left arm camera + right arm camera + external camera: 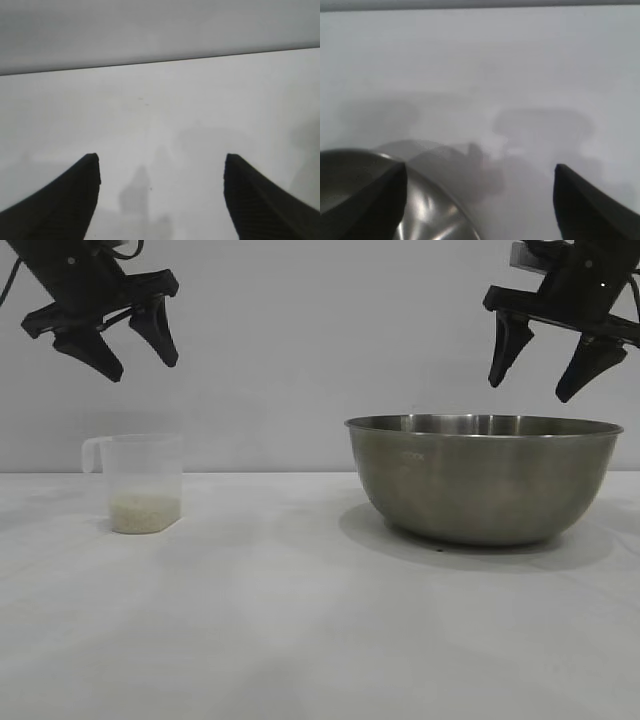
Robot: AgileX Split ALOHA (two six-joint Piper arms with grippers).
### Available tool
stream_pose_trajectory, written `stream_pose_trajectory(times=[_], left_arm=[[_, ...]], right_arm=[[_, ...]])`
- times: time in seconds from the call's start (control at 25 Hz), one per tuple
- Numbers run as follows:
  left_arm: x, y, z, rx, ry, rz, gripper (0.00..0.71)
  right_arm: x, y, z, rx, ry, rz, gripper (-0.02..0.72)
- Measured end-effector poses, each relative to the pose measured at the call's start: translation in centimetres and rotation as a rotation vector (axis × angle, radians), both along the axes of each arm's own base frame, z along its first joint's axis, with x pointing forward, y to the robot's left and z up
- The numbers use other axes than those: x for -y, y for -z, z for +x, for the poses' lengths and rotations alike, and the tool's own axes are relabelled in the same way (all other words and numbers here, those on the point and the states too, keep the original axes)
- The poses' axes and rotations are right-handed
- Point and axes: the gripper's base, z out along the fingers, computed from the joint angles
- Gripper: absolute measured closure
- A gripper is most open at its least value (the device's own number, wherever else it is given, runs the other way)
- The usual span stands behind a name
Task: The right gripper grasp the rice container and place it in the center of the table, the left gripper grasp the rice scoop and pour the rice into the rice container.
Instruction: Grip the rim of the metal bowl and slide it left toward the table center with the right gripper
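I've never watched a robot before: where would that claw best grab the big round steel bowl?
Probably the thin rolled rim of the round brushed-steel bowl, from above: the open black right gripper hangs over it, and one finger inside, one outside suits the thin upright wall.

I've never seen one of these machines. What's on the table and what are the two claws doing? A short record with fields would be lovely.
bowl: steel bowl, upright on the table, right side
cup: plastic cup, upright, left side, apart from bowl
rice: thin layer of rice in cup's bottom
left end effector: left end effector open, empty, above the cup
right end effector: right end effector open, empty, above the bowl's rim
task progress: nothing grasped yet
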Motion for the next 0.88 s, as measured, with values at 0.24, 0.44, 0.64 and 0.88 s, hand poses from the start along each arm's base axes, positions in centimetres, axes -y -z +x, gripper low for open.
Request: stream_pose_trajectory(times=[0.24, 0.44, 0.64, 0.88], left_arm=[[0.0, 0.0, 0.0, 0.0, 0.0, 0.0, 0.165], [0.0, 0.0, 0.0, 0.0, 0.0, 0.0, 0.165], [0.0, 0.0, 0.0, 0.0, 0.0, 0.0, 0.165], [0.0, 0.0, 0.0, 0.0, 0.0, 0.0, 0.165]], right_arm=[[0.1, 0.2, -0.8, -0.09, -0.002, -0.015, 0.19], [0.0, 1.0, -1.1, -0.16, -0.012, -0.009, 0.19], [-0.1, 3.6, -0.9, -0.237, -0.015, -0.004, 0.19], [-0.1, 4.9, -0.8, -0.27, -0.013, 0.003, 0.19]])
